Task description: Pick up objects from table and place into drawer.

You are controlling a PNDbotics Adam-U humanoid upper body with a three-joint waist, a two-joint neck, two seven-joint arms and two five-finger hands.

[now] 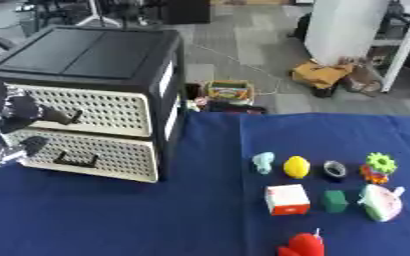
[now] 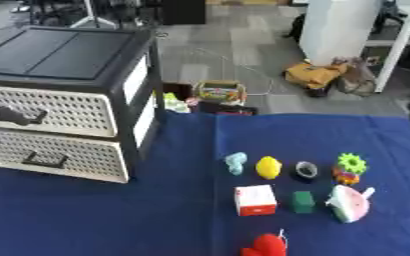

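Black left robot hand point(image 1: 16, 117) seemingly curled round upper drawer handle point(image 1: 64, 116), toys on blue table point(image 1: 112, 215)

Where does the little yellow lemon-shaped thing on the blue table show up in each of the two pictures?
Left eye view: the yellow lemon-shaped thing lies right of centre, in the far row of objects.
Right eye view: it sits nearer the middle, same row.
Shared landmark: in both, the red-and-white box lies just in front of it, slightly left.

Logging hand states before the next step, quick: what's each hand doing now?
Left hand: at the upper drawer handle; whether its fingers grip it cannot be told.
Right hand: just in view at the right edge of the right eye picture.
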